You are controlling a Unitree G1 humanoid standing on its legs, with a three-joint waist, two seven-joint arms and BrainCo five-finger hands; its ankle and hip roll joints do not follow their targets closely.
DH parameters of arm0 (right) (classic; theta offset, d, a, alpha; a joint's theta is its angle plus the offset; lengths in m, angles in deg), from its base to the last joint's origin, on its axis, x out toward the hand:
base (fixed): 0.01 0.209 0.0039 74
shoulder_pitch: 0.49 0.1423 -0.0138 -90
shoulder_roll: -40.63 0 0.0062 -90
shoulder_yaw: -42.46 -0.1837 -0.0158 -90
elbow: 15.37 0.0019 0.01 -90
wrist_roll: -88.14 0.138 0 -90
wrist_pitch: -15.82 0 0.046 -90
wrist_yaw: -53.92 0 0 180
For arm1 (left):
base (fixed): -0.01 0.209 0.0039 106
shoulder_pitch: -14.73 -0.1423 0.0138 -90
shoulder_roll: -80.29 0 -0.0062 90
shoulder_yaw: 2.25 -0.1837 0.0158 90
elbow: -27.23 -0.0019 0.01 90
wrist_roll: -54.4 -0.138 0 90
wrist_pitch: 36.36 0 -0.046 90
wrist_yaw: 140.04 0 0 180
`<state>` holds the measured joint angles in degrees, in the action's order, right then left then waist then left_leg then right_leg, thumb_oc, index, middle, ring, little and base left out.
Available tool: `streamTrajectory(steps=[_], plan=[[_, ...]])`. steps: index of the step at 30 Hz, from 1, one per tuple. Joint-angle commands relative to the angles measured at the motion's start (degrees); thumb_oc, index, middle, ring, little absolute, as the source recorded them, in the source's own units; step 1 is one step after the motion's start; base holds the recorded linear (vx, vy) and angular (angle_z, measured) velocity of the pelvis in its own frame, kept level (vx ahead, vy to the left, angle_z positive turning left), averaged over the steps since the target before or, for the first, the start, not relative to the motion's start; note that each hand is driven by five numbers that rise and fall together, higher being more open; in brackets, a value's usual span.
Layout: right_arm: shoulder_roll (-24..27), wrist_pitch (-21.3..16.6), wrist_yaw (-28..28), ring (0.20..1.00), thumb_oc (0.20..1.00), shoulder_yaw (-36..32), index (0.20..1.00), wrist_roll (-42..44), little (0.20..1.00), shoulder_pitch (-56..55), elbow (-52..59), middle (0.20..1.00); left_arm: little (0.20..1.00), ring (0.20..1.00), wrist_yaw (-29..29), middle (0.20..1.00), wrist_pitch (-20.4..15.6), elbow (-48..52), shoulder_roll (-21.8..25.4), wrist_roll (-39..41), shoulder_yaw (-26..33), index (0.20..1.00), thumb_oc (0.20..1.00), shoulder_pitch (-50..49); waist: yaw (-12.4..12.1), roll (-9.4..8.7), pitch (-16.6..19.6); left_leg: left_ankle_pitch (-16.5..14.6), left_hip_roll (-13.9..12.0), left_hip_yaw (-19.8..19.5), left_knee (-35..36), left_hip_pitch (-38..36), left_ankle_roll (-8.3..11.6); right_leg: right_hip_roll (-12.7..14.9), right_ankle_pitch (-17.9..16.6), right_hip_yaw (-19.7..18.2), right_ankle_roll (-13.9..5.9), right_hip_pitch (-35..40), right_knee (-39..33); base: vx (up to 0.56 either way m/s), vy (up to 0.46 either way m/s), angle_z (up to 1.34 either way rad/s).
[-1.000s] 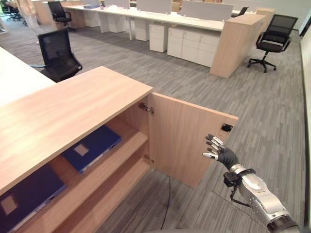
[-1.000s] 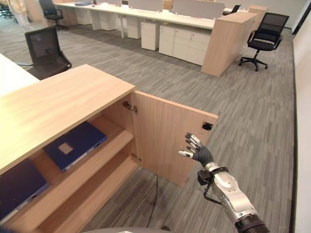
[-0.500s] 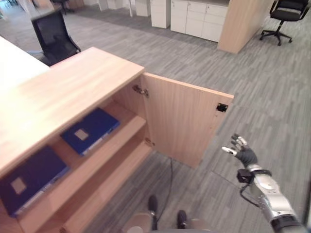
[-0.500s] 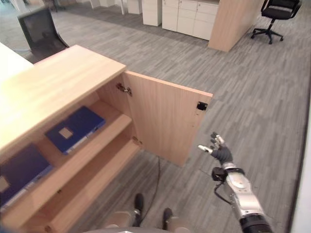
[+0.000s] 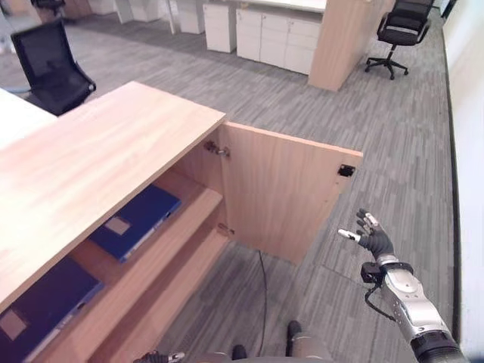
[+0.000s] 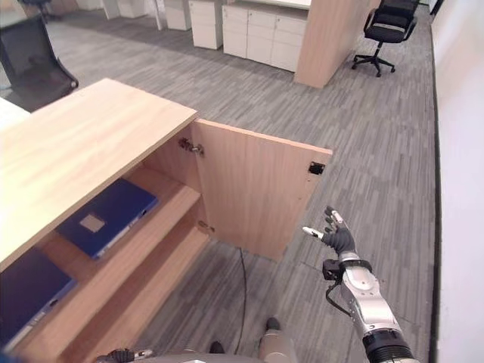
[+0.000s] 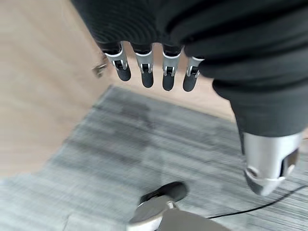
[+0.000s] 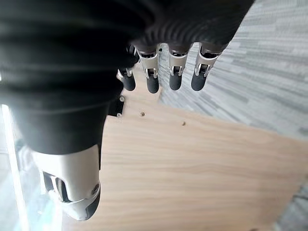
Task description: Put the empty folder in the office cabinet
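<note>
Grey carpet (image 5: 318,98) surrounds one open cabinet (image 5: 113,151) shelving two blue folders (image 5: 136,221); right hand (image 5: 372,239) spread, empty.

You've got bright, even office light across the grey carpet (image 5: 318,113), no hard shadows out there. The cabinet top (image 5: 91,162) is lit flat and pale, while the shelves (image 5: 185,215) under it sit in soft shade. Straight lines bow a little toward the head views' edges. In your left wrist view the carpet is smeared and soft; the fingers (image 7: 168,72) up close read fairly crisp
</note>
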<state>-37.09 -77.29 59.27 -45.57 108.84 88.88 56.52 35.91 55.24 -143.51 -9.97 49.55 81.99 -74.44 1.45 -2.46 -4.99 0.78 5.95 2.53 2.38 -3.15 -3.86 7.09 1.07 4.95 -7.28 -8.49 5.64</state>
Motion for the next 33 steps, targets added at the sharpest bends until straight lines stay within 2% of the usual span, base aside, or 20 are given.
streamTrajectory(steps=[1, 5, 8, 13, 19, 24, 33], plan=[[2.00, -2.96, 1.36, 1.000, 1.000, -4.52, 1.000, -0.94, 1.000, 2.04, 1.51, 1.000, 1.000, 1.000, 0.02, 1.000, -0.12, -2.23, -0.17, 0.61, 1.03, 1.000, 1.000, -1.82, -1.13, -0.35, 3.18, -3.30, -3.13, 0.24, -0.10, 1.79, 1.99, -1.02, -3.83, 0.01, -0.83, 5.83, -7.91, 0.14, -0.087, -0.05], [2.64, -2.94, 0.96, 1.000, 1.000, -5.46, 1.000, -1.03, 1.000, 0.52, 1.97, 1.000, 1.000, 1.000, 0.32, 1.000, 0.06, -2.78, -0.46, -0.19, 1.52, 1.000, 1.000, -3.15, -1.36, -0.33, 4.46, -2.81, -3.83, -0.49, 1.56, 0.68, 2.59, -1.72, -3.84, 0.38, -0.45, 8.00, -10.33, 0.11, -0.080, 0.15], [4.60, -3.50, 1.18, 1.000, 1.000, -6.35, 1.000, -1.43, 1.000, 1.20, 1.33, 1.000, 1.000, 1.000, 0.61, 1.000, -0.07, -2.38, -0.58, -0.65, 1.03, 1.000, 1.000, -3.60, -1.61, -0.28, 5.53, -2.91, -5.07, -1.45, 2.53, -0.53, 3.55, -2.63, -1.98, 0.89, 0.12, 9.60, -10.64, 0.13, -0.124, 0.04], [7.81, -4.19, 2.11, 1.000, 1.000, -6.98, 1.000, 0.07, 1.000, 4.99, -2.01, 1.000, 1.000, 1.000, 0.81, 1.000, -0.01, -2.04, 0.07, -0.64, -0.28, 1.000, 1.000, -3.37, -1.89, -0.51, 5.96, -3.01, -5.98, -1.95, 2.62, -0.75, 4.40, -3.19, -0.76, 1.67, 0.47, 10.42, -10.64, 0.08, -0.113, 0.07], [9.46, -4.76, 2.12, 1.000, 1.000, -5.06, 1.000, 2.50, 1.000, 9.91, -5.46, 1.000, 1.000, 1.000, 1.05, 1.000, -0.04, -2.10, 0.32, -0.20, -1.13, 1.000, 1.000, -4.36, -2.61, -0.57, 5.78, -2.90, -6.62, -2.38, 2.62, -0.51, 4.99, -3.47, -0.26, 2.21, 0.71, 10.44, -10.64, 0.03, -0.061, 0.07], [10.90, -4.75, 1.07, 1.000, 1.000, -0.65, 1.000, 4.34, 1.000, 15.71, -7.26, 1.000, 1.000, 1.000, 1.06, 1.000, -0.10, -1.86, 0.87, 0.34, -1.60, 1.000, 1.000, -5.16, -3.56, -0.39, 5.40, -2.65, -7.01, -2.82, 2.62, -0.35, 5.46, -3.73, 0.37, 2.71, 0.95, 10.80, -10.64, 0.02, -0.053, 0.04], [8.45, -5.00, -1.71, 1.000, 1.000, 5.17, 1.000, 7.50, 1.000, 19.84, -6.84, 1.000, 1.000, 1.000, 1.27, 1.000, -0.08, -1.81, 1.04, 0.84, -2.54, 1.000, 1.000, -6.16, -4.68, -0.30, 5.12, -2.41, -7.28, -3.73, 2.62, -0.39, 5.81, -3.99, 0.95, 3.67, 1.41, 11.44, -10.64, 0.01, -0.031, 0.08]])
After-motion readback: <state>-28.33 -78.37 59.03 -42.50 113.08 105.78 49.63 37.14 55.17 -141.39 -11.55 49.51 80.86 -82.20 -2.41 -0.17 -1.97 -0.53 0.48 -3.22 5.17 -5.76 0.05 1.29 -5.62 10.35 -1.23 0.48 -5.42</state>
